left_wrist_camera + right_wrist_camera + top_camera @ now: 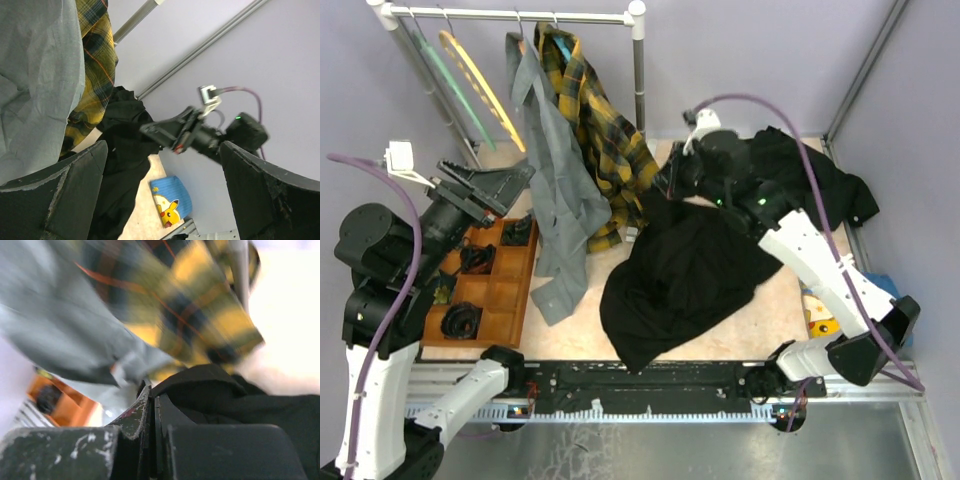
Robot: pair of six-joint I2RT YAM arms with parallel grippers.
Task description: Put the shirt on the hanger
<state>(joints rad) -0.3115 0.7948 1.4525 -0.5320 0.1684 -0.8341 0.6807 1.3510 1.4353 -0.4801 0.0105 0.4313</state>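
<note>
The black shirt (685, 275) hangs from my right gripper (670, 180), and its lower part drapes onto the table. In the right wrist view the jaws (152, 395) are pressed shut on a fold of the shirt (235, 400). The yellow hanger (485, 90) hangs on the rack at the back left, beside a pale green hanger (445, 75). My left gripper (490, 185) is open and empty above the orange tray, left of the hanging shirts. In the left wrist view (162, 145) it looks between its wide-open fingers at the shirt (125, 155) and the right gripper.
A grey shirt (555, 170) and a yellow-and-black plaid shirt (600, 130) hang on the rack rail (520, 15). Another black garment (840, 190) lies at the back right. An orange compartment tray (505, 290) holds dark items at the left. A blue Pikachu item (172, 200) lies at the right edge.
</note>
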